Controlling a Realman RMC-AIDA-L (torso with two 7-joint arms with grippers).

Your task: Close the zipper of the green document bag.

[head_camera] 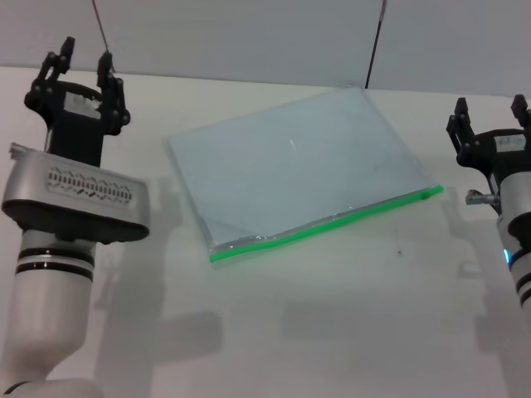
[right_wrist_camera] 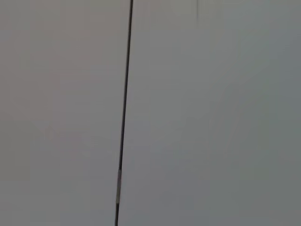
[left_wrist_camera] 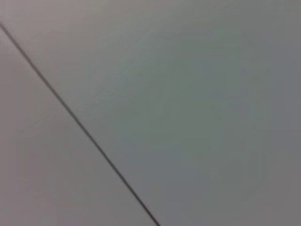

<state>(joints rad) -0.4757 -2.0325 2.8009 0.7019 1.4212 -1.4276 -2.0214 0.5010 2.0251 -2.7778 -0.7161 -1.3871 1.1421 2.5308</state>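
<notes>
Lying flat on the white table (head_camera: 332, 332), green document bag (head_camera: 299, 166) of translucent bluish plastic, rectangular, with bright green zipper (head_camera: 332, 222) along its near edge. Left of bag, left gripper (head_camera: 83, 62) raised, black fingers spread. Right of bag, right gripper (head_camera: 489, 112) raised, fingers likewise apart.

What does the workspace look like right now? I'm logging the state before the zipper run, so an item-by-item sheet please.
Surface: white table, bare around the bag.
Job's things: green document bag lies flat, skewed; zipper along its near edge, slider at the right end.
Clutter: nothing seen.
Grippers: left claw and right claw open, raised at the sides, both away from the bag.
Cables: nothing seen.
Surroundings: grey wall panels with dark seams.
</notes>
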